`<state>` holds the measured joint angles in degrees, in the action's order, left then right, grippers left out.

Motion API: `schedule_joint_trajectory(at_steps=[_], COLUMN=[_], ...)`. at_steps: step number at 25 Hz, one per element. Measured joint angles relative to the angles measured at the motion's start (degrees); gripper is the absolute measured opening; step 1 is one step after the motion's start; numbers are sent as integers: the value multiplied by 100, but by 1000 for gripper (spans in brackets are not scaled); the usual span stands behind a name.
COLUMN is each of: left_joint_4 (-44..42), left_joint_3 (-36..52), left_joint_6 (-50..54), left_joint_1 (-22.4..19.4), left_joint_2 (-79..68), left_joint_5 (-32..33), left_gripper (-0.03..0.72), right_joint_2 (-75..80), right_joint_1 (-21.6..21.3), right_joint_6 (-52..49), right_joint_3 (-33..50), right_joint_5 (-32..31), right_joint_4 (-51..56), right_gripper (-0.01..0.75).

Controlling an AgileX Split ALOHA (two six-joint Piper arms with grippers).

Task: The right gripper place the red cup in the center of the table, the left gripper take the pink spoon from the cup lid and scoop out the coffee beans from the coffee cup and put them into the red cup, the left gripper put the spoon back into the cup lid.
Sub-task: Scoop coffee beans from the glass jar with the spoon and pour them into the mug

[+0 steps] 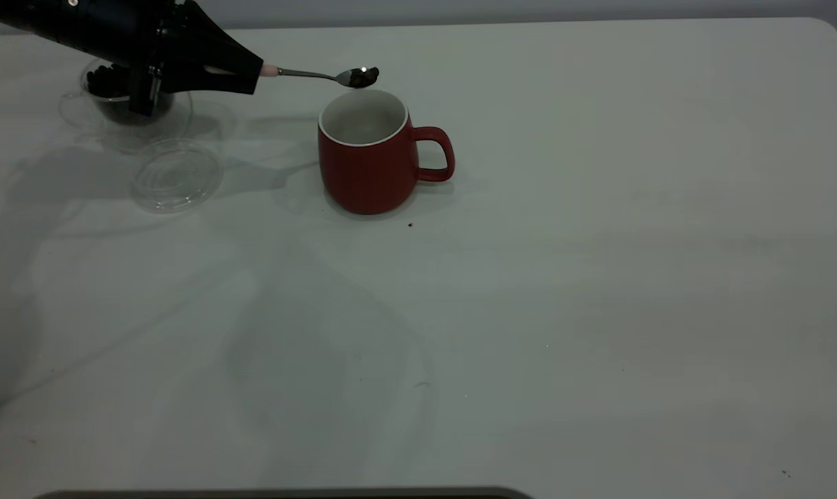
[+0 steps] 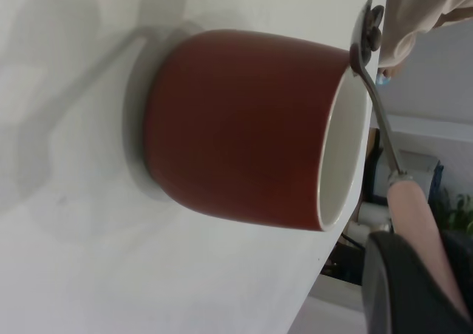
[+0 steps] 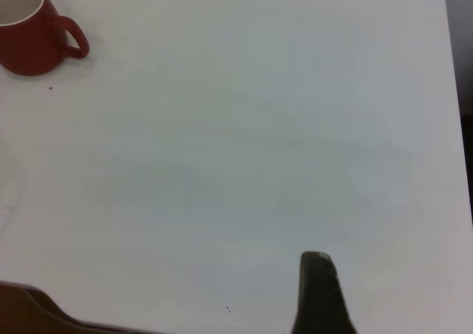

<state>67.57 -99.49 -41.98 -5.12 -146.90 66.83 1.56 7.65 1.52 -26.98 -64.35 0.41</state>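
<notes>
Exterior view, upper left of frame: the left gripper (image 1: 242,75) pinches the pink spoon (image 1: 321,75), its bowl of coffee beans (image 1: 360,79) above the red cup's (image 1: 366,154) rim at upper centre; no readable writing.

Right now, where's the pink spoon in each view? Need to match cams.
Exterior: pink spoon held by the left gripper, bowl over the red cup at its far rim.
Left wrist: pink spoon runs across the cup's mouth.
Right wrist: not in view.
Shared landmark: the red cup.
</notes>
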Motion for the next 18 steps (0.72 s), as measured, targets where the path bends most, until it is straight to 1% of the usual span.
schedule_joint_trajectory(at_steps=[18], left_joint_4=[148], left_joint_3=[0], left_joint_6=[201], left_joint_1=[0], left_joint_2=[38], left_joint_5=[0], left_gripper=[118], right_joint_2=[0], right_joint_1=[0], right_joint_6=[0], right_joint_3=[0], right_joint_5=[0], right_joint_4=[0], right_gripper=[534])
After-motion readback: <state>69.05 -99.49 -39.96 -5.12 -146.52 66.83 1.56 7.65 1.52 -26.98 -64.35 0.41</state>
